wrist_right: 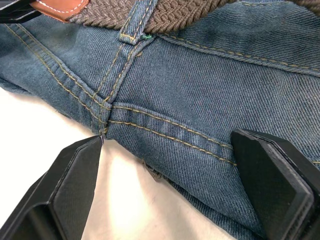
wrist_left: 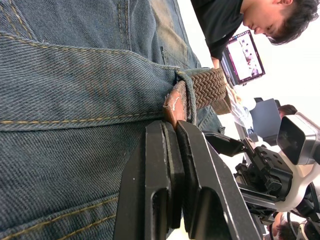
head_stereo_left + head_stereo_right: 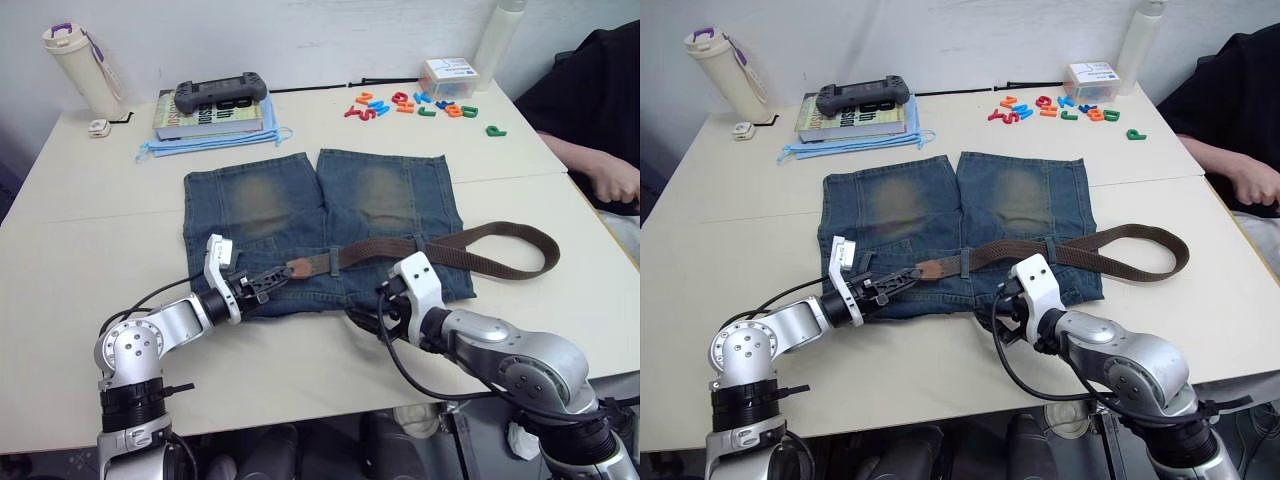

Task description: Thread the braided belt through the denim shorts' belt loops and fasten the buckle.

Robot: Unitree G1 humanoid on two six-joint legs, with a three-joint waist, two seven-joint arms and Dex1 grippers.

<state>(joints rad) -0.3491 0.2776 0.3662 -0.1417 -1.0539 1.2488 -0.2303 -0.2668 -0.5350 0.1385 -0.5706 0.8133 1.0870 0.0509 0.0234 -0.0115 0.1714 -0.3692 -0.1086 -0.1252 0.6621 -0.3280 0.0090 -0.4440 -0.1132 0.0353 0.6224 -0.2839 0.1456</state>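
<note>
Left wrist view shows the left end effector [image 3: 268, 279] pinching the braided belt's [image 3: 440, 250] tan tip to pull it through; the right end effector [image 1: 170, 185], spread, hovers over the denim shorts [image 3: 250, 205].

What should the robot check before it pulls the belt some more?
1. Left hand shut on the tan leather tip of the dark brown braided belt: ok.
2. Belt through blue denim belt loops on the faded blue denim shorts: ok, two loops seen threaded.
3. Right hand holding the waistband steady: not ok, open around the denim's near edge.
4. Belt's long part free of twists: ok, it lies looped on the table.
5. Silver buckle ready: cannot tell.
</note>
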